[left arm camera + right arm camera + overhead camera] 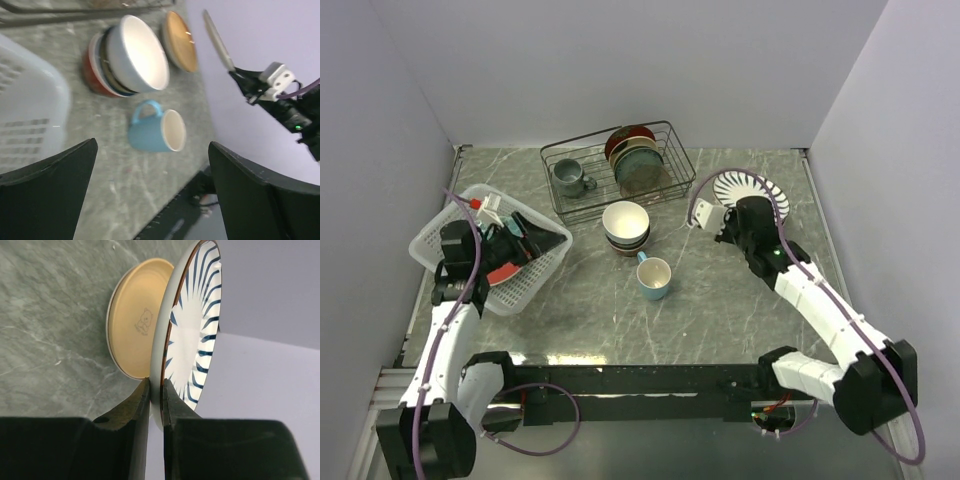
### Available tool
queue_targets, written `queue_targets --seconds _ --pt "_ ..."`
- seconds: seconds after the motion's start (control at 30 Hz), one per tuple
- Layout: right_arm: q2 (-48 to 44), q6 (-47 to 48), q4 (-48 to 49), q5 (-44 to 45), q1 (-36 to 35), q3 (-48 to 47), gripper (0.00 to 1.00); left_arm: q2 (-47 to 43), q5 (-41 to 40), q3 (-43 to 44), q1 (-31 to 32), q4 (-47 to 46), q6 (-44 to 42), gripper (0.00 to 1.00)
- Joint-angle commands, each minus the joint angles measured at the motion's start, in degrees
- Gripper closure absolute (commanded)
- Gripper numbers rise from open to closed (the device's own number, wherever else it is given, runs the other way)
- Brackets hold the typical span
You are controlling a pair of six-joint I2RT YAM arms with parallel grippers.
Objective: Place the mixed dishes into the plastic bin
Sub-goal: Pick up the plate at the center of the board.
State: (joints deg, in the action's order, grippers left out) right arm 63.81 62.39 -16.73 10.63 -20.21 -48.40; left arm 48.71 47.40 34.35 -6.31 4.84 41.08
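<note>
My right gripper (pixel 156 387) is shut on the rim of the white plate with dark radial stripes (pixel 195 330), held tilted on edge above the tan plate (pixel 137 322) lying on the table. From above, that striped plate (pixel 752 190) is at the back right, with the right gripper (pixel 732 218) at its near rim. The plastic bin (pixel 428 243) stands at the left with a red-rimmed plate (pixel 505 272) inside. Over it, my left gripper (pixel 545 238) is open and holds nothing. Stacked bowls (pixel 626 226) and a light blue mug (pixel 654 278) sit mid-table.
A black wire rack (pixel 665 135) at the back holds a grey mug (pixel 568 178) and upright plates (pixel 635 155). Walls close in the table on the left, back and right. The left wrist view shows the bin's wall (pixel 25 110), the bowls (pixel 135 55) and the mug (pixel 157 131).
</note>
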Motion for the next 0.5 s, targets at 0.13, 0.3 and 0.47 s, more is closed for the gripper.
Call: queue_targets --seconds 0.13,0.3,0.47 --pt "-10.45 6.24 -3.21 2.73 -7.11 -1.61 1.0 0.59 -1.77 -0.51 13.14 -19.78 21.12 0.01" --pt "-15.2 7.74 -8.22 3.52 -10.29 -2.49 1.0 4.46 -13.09 3.35 21.93 -17.85 25.97 0.01" --pt "-20.55 10.64 -10.16 3.52 -14.67 -1.96 1.0 10.07 -21.19 8.0 32.48 -16.97 30.19 0.01"
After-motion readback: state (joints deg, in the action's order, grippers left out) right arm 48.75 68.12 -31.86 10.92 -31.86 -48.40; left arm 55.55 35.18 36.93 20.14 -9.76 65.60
